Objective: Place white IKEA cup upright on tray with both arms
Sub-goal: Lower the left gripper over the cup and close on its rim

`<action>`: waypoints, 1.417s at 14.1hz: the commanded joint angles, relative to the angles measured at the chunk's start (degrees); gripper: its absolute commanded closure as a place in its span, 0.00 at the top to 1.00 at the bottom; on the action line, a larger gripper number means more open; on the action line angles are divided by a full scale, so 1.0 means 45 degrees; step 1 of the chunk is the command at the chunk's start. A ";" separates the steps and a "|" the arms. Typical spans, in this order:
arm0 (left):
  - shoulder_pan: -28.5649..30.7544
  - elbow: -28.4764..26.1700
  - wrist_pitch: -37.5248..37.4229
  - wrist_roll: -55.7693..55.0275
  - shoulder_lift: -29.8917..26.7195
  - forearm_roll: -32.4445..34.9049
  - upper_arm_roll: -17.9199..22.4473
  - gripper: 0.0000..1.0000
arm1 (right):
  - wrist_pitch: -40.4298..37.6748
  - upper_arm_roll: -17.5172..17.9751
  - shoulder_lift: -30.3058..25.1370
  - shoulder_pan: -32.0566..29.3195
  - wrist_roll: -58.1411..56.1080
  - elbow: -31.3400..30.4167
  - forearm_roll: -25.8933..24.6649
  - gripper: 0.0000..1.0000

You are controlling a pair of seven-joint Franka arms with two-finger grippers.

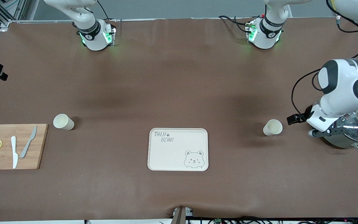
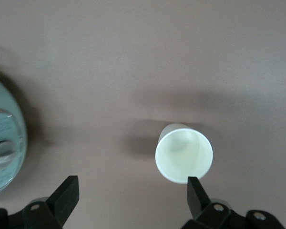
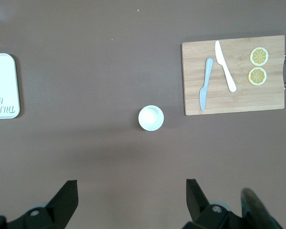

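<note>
Two white cups stand upright on the brown table. One cup (image 1: 272, 127) is toward the left arm's end, and it also shows in the left wrist view (image 2: 184, 152). The other cup (image 1: 63, 121) is toward the right arm's end beside the cutting board, and it shows in the right wrist view (image 3: 151, 118). The cream tray (image 1: 178, 149) with the bear drawing lies between them, nearer the front camera, with nothing on it. My left gripper (image 1: 315, 133) (image 2: 132, 200) is open and empty, low between its cup and a pot. My right gripper (image 3: 132, 200) is open and empty, high above the table; it is at the far left edge of the front view.
A wooden cutting board (image 1: 12, 146) (image 3: 233, 76) holds two knives and two lemon slices at the right arm's end. A pale green pot with a glass lid (image 1: 357, 130) (image 2: 2, 143) stands at the left arm's end, close beside the left hand. The tray's edge (image 3: 2, 86) shows in the right wrist view.
</note>
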 commanded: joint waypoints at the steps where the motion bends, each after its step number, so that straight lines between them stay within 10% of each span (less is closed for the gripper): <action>1: 0.0009 -0.0683 0.0855 0.0215 0.0091 -0.0236 -0.0066 1.00 | -0.0010 0.0133 0.0071 -0.0122 0.0003 0.0174 0.0031 1.00; 13: -0.0011 -0.0450 0.1949 0.0293 0.2005 -0.0802 -0.0319 0.81 | -0.0010 0.0133 0.0071 -0.0142 0.0003 0.0174 0.0031 1.00; 17: -0.0011 -0.0469 0.2068 0.0312 0.2143 -0.0821 -0.0554 0.18 | 0.0009 0.0133 0.0245 -0.0122 -0.0035 0.0174 0.0050 1.00; 20: -0.0030 -0.0469 0.2029 0.0312 0.2143 -0.0822 -0.0593 0.00 | 0.0029 0.0153 0.0305 -0.0083 -0.0055 0.0194 0.0031 1.00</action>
